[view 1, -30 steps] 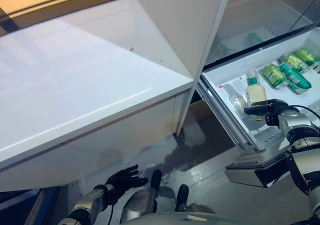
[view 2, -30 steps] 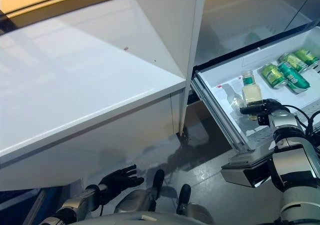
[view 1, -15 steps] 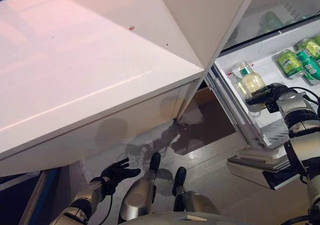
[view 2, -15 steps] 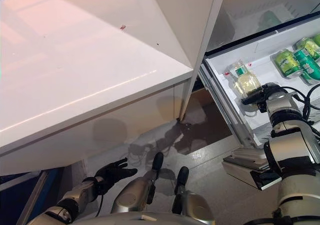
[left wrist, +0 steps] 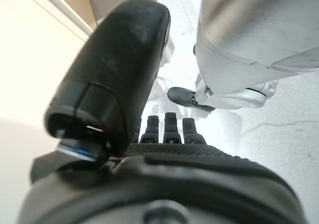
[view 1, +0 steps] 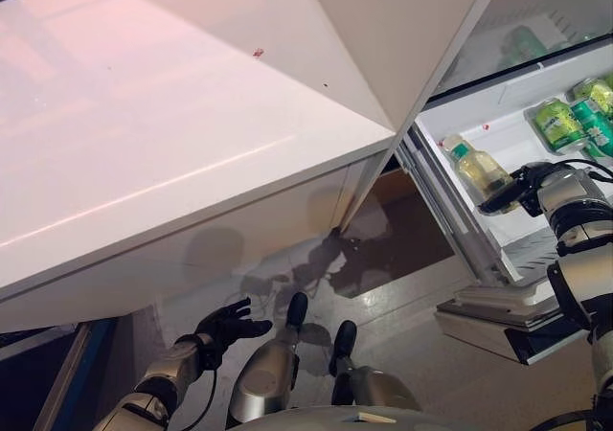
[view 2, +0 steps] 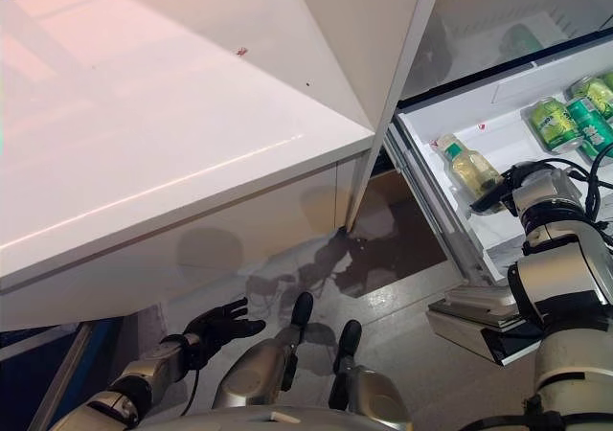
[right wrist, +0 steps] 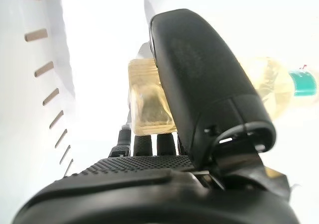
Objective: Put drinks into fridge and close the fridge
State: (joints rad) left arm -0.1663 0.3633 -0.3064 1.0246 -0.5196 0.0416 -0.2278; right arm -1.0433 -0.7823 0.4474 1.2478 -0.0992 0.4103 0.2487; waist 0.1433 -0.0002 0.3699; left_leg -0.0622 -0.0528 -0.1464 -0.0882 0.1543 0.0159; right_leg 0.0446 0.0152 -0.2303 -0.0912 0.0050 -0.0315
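Note:
A bottle (view 1: 476,167) of pale yellow drink with a green band round its neck lies tilted in the open white fridge drawer (view 1: 448,211), its cap pointing away from my right hand. My right hand (view 1: 525,188) is at the bottle's base. In the right wrist view the thumb (right wrist: 199,79) lies over the bottle (right wrist: 149,107) and the fingers run under it. Green cans (view 1: 567,124) lie farther back in the same drawer. My left hand (view 1: 228,325) hangs low over the floor with straight fingers, holding nothing.
A wide white counter top (view 1: 172,134) fills the left half. A white upright panel (view 1: 402,38) stands between it and the fridge. A green drink (view 1: 522,40) shows dimly on the shelf above the drawer. Grey floor (view 1: 402,297) lies below the drawer's front.
The camera has shifted. The bottle has gone from upright to tilted over in the drawer, with my right hand still at its base. The left hand stays low.

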